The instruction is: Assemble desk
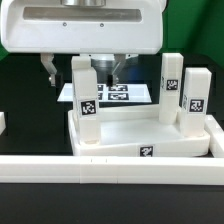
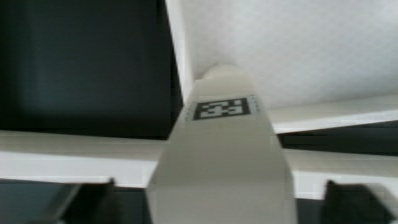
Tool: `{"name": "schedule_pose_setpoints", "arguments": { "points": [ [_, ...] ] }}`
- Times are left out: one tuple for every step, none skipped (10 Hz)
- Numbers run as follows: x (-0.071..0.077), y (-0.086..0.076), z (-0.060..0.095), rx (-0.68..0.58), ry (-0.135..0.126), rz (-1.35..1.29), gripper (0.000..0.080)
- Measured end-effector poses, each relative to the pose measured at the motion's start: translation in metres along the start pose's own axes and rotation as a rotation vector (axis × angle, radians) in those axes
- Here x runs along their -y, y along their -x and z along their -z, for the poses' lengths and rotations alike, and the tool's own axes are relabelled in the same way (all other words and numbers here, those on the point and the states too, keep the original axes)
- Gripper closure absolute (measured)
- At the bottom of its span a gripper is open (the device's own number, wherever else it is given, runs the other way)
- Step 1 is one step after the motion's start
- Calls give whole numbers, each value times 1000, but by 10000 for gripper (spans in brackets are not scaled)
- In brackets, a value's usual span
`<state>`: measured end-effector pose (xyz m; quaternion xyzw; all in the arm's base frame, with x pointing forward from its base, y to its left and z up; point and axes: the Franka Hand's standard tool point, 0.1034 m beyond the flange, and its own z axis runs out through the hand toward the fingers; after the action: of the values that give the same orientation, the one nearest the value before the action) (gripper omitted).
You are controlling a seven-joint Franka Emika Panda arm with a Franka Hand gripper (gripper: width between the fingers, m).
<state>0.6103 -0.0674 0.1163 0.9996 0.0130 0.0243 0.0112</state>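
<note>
The fingers [image 2: 71, 200] stand spread either side of an upright leg [image 1: 84, 88] at the desk top's [image 1: 120, 135] corner, its long axis vertical between them, not visibly pinched.

The desk top [image 1: 140, 135] lies at centre frame in the exterior view, four legs standing on it: two [image 1: 84, 92] at left, two [image 1: 171, 82] [image 1: 194, 100] at right. The marker board [image 1: 120, 93] lies behind, a rail [image 1: 110, 171] across the foreground.
</note>
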Motion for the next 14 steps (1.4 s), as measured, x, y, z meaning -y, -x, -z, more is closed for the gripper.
{"name": "schedule_pose_setpoints", "arguments": {
  "points": [
    [0,0,0,0,0,-1,416],
    [0,0,0,0,0,-1,510],
    [0,0,0,0,0,-1,510],
    [0,0,0,1,0,-9,510],
    [0,0,0,1,0,-36,510],
    [-1,0,0,1,0,-43,510],
    [0,0,-1,0,-1,-103,510],
    [0,0,-1,1,0,-196,510],
    [-1,1,-1,1,0,-267,509],
    [-1,1,-1,2,-3,-375,509],
    [-2,1,-1,2,-4,-457,509],
    [-3,1,-1,2,-9,-550,509],
    [-2,1,-2,3,-9,-679,509],
    [-2,1,-2,4,-11,-755,509]
  ]
}}
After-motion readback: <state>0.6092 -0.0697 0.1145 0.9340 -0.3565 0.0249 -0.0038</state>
